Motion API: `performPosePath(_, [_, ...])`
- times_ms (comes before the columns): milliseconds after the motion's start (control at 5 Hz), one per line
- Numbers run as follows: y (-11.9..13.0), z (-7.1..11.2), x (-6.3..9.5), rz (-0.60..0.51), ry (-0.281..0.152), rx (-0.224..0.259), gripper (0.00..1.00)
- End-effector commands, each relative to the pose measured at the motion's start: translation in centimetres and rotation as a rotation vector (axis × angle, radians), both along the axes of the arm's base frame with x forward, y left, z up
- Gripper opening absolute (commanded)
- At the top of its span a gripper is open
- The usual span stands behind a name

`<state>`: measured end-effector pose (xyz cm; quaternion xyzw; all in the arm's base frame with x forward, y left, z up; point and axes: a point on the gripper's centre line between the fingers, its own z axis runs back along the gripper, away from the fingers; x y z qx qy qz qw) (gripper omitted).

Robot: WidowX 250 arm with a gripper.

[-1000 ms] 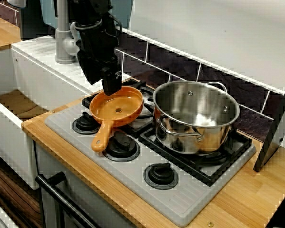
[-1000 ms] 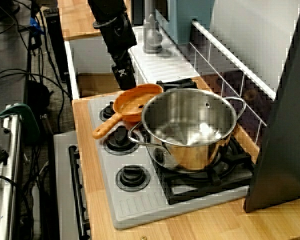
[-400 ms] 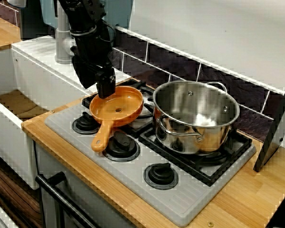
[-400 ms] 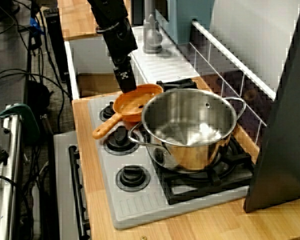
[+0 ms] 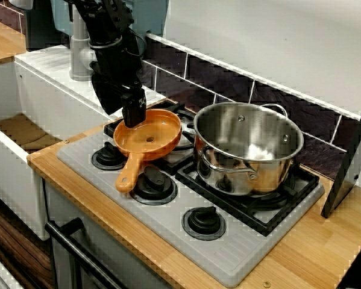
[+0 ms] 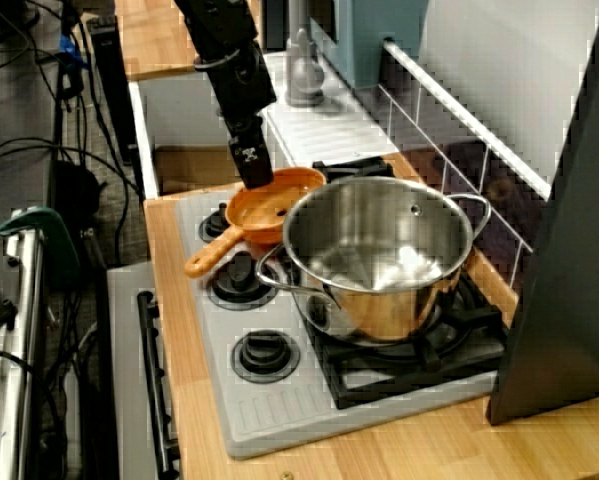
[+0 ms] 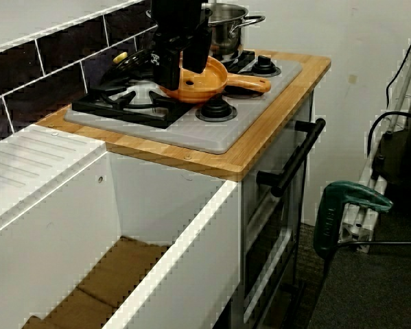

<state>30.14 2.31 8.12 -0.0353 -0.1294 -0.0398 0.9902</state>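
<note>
- The gripper (image 5: 134, 118) hangs at the sink-side rim of the orange pan (image 5: 151, 138); I cannot tell whether its jaws are open or clamped.
- The pan sits at the left end of the stove (image 5: 168, 224), just beside the steel pot (image 5: 247, 150).

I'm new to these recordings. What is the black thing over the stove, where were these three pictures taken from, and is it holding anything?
The black thing is a robot arm that ends in a gripper, a small two-fingered clamp. One picture faces the tiled wall. One looks along the stove from its end. One looks across from the white sink. On the grey stove top lies an orange pan, with its handle pointing toward the front edge. Beside it a steel pot stands on the black grate. The gripper's tip is at the pan's rim on the sink side. These views do not show whether it pinches the rim or only touches it.
</note>
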Motion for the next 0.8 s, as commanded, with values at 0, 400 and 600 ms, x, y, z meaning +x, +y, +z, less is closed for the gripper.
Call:
performPosePath(0, [0.13,-0.13,0.71,-0.003,-0.015,0.007,1.0])
performPosePath(400, [0.28,-0.66,1.25,-0.007,0.01,-0.004,0.0])
performPosePath(600, [0.18,-0.69,1.19,-0.023,0.019,-0.02,0.0])
